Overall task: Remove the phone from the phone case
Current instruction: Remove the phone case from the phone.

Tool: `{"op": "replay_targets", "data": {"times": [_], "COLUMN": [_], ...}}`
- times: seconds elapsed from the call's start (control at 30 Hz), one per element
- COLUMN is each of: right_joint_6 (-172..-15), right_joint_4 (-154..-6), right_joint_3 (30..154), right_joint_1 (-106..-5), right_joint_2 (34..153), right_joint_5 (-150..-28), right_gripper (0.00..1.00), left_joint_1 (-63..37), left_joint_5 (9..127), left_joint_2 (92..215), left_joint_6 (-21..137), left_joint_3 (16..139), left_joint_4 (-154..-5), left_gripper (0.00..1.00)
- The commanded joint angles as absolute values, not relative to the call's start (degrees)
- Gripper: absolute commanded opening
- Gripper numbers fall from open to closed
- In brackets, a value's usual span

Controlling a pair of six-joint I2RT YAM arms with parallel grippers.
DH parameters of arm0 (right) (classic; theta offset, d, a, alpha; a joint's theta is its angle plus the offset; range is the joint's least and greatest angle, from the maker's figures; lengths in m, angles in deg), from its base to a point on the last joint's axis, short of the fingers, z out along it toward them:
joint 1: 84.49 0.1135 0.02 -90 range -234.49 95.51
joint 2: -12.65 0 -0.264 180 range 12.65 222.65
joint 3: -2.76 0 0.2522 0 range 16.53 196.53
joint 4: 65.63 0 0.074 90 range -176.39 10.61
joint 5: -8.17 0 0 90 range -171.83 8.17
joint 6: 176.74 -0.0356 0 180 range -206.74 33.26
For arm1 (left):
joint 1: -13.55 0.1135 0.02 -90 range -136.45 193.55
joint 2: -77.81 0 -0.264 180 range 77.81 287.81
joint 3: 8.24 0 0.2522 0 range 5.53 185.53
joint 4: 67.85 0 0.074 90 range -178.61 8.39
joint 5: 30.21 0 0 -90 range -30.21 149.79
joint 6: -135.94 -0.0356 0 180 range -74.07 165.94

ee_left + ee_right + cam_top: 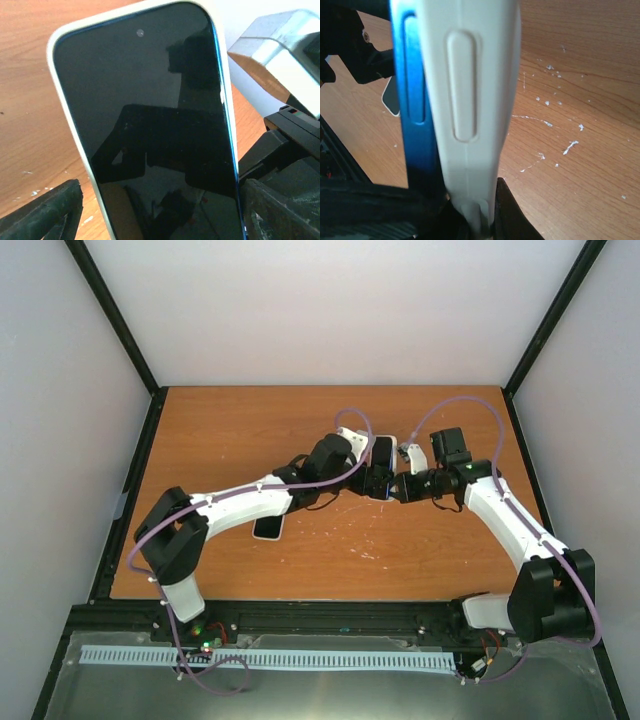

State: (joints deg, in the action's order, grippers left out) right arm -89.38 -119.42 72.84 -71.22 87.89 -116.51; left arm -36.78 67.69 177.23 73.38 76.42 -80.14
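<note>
The phone is held up above the table's middle between both arms. In the left wrist view its black screen fills the frame, with the white case round it. The phone's blue edge has come out of the case along the right side. My left gripper has a finger on each side of the phone. In the right wrist view the blue phone edge stands apart from the white case wall. My right gripper is shut on that wall.
A flat white and black object lies on the wooden table under my left forearm; it also shows in the right wrist view. White specks dot the wood. Black frame posts and grey walls enclose the table.
</note>
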Motion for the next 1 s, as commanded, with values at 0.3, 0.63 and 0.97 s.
{"op": "replay_targets", "data": {"times": [0.3,0.63,0.97], "right_joint_6": [-86.9,-87.55,-90.02], "right_joint_4": [-115.37,-112.81,-109.71], "right_joint_3": [73.99,72.54,70.73], "right_joint_1": [-65.34,-63.77,-64.83], "right_joint_2": [82.42,81.4,86.33], "right_joint_5": [-111.86,-112.86,-111.14], "right_gripper": [0.03,0.03,0.03], "left_joint_1": [-37.21,-37.44,-36.52], "left_joint_5": [52.31,47.85,48.37], "left_joint_2": [186.96,190.95,193.48], "left_joint_6": [78.54,83.27,89.45], "left_joint_3": [87.83,88.23,86.25], "left_joint_4": [-98.99,-98.01,-96.41], "left_gripper": [0.81,0.54,0.33]}}
